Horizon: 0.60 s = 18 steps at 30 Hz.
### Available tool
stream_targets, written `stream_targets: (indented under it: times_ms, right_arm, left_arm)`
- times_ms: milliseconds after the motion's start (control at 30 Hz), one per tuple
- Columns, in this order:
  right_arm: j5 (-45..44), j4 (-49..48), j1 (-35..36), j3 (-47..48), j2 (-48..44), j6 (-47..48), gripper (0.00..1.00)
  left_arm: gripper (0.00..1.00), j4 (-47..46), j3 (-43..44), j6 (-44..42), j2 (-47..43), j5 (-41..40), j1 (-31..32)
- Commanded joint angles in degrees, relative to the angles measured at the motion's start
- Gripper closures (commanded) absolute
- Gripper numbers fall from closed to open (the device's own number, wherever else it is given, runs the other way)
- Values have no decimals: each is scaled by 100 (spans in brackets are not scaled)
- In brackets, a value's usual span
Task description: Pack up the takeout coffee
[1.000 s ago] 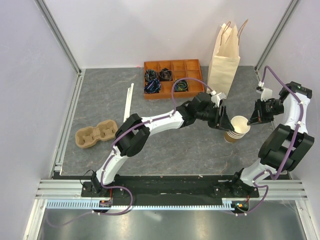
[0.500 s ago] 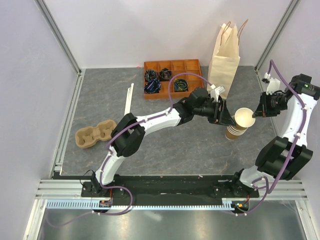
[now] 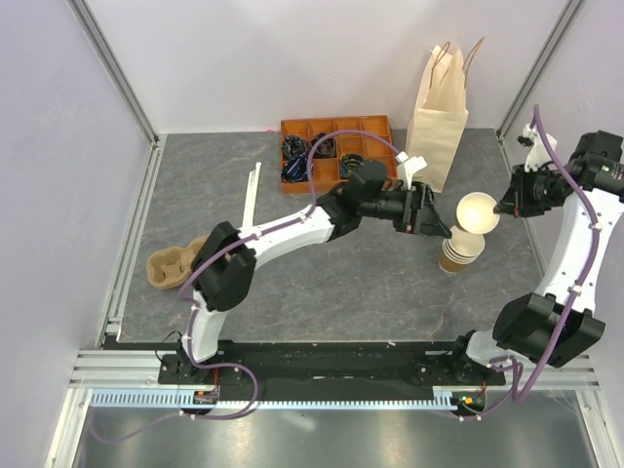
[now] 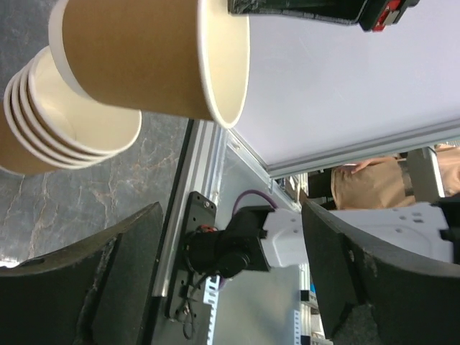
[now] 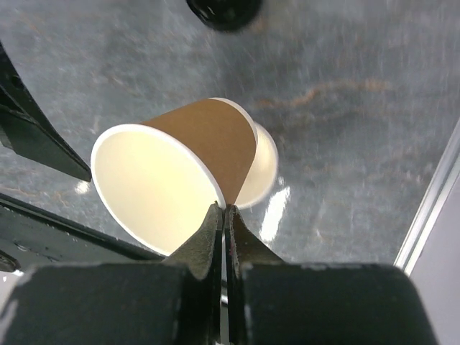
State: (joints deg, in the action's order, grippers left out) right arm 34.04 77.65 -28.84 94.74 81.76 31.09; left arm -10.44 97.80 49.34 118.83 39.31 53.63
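Observation:
No cup with a black lid shows in any view. My right gripper (image 3: 502, 208) is shut on the rim of a lidless tan paper cup (image 3: 478, 212) and holds it tilted above a stack of lidless cups (image 3: 458, 253). In the right wrist view the gripper (image 5: 223, 208) pinches the cup (image 5: 180, 165) over the stack (image 5: 264, 162). My left gripper (image 3: 434, 229) is open and empty just left of the stack. In its wrist view the gripper (image 4: 230, 280) has nothing between its fingers, with the held cup (image 4: 144, 57) and the stack (image 4: 65, 129) above.
A tall cream paper bag (image 3: 439, 117) stands upright at the back right. An orange compartment tray (image 3: 375, 127) with dark round items sits at the back centre. A brown pulp cup carrier (image 3: 175, 263) lies at the left, with wooden stirrers (image 3: 252, 195) behind it.
My right gripper has lifted the top cup off the stack and raised it up and away. My left arm has drawn back a little to the left of the stack.

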Motion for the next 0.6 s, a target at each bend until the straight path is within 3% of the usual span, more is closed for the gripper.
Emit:
stream_targets:
  times_ms: [0, 33, 367, 567]
  right_arm:
    - [673, 594, 589, 537, 85, -384, 100]
    - [735, 585, 895, 546, 182, -428, 100]
    - [692, -381, 3207, 99, 1017, -1157, 100]
    - [490, -1093, 4482, -376, 1500, -1465, 100]
  left_arm:
    - [8, -249, -682, -346, -1105, 323, -484]
    - [1, -196, -831, -442, -1499, 358, -702]
    - [0, 2132, -2325, -2788, -4039, 314, -2303]
    - [0, 3266, -2845, -3893, -5184, -299, -3094]
